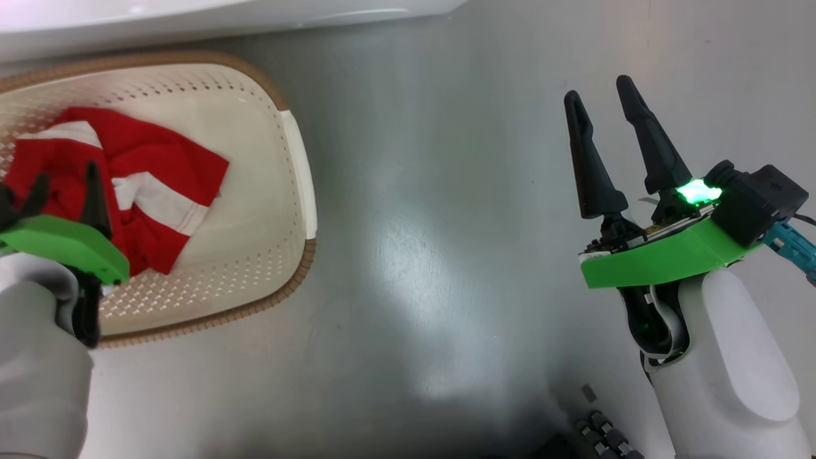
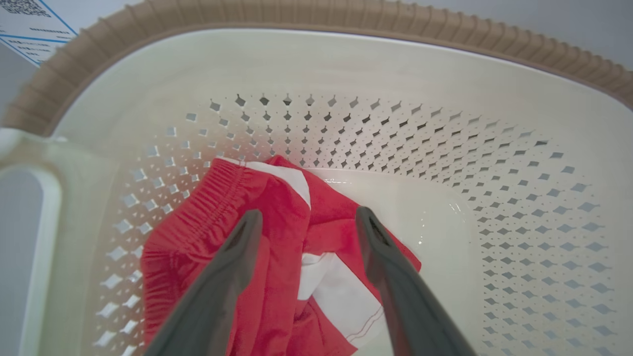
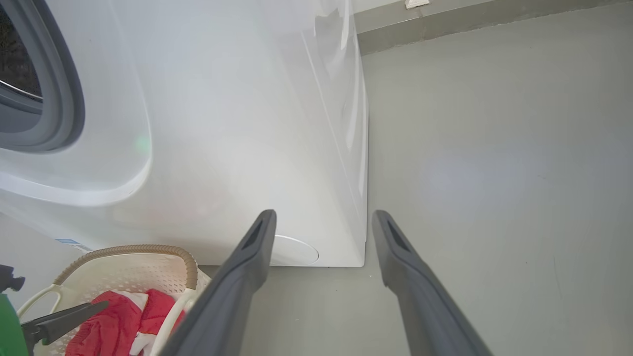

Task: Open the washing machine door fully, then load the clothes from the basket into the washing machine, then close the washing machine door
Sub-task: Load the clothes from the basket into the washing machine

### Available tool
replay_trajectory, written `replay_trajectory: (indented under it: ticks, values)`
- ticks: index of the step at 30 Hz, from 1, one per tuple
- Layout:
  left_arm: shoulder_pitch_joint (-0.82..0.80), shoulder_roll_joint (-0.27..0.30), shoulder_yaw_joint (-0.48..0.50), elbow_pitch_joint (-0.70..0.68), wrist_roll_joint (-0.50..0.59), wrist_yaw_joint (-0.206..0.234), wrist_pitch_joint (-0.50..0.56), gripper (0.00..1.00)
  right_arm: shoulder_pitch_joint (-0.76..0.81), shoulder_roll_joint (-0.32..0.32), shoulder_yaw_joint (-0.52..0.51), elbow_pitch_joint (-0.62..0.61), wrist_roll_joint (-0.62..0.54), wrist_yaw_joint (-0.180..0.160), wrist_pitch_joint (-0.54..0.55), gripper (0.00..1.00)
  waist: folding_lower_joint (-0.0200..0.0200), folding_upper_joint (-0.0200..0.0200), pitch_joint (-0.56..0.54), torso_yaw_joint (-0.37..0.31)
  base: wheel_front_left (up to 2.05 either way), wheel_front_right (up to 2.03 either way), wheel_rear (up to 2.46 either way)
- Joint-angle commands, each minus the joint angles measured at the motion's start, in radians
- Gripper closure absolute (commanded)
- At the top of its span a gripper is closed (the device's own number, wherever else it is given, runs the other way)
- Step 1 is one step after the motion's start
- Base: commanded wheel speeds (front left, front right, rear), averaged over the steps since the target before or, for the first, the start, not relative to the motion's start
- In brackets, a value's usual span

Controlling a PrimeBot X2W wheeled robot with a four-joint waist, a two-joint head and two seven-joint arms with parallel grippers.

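The cream basket stands on the floor at the left, with the red and white clothes bunched inside it. My left gripper hangs open over the clothes, one finger on each side of a red fold, gripping nothing. My right gripper is open and empty above bare floor, well to the right of the basket. The white washing machine rises behind the basket, and its grey seal rings the opening. The washing machine door is out of view.
Grey glossy floor spreads between the basket and my right arm and runs on past the machine's right corner. The machine's lower edge sits close behind the basket rim. A blue sticker marks its lower corner.
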Motion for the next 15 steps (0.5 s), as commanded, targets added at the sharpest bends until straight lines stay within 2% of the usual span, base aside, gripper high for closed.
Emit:
replay_trajectory:
  ticks: [1, 7, 15]
  values:
    - [0.008, 0.052, 0.024, 0.001, 0.005, 0.008, -0.005, 0.0, 0.015, 0.011, 0.023, -0.027, -0.013, 0.002, -0.005, 0.0, 0.0, 0.0, 0.018, -0.011, 0.0, 0.0, 0.0]
    - [-0.028, 0.071, 0.03, 0.023, 0.028, 0.044, -0.005, 0.0, 0.005, 0.019, 0.027, -0.033, -0.009, 0.002, -0.005, 0.0, 0.0, 0.0, 0.054, -0.027, 0.0, 0.0, 0.0]
    - [-0.085, 0.085, 0.024, 0.086, 0.038, 0.041, -0.005, 0.0, -0.005, 0.027, 0.026, -0.044, -0.011, 0.002, -0.005, 0.0, 0.0, 0.0, 0.102, -0.047, 0.0, 0.0, 0.0]
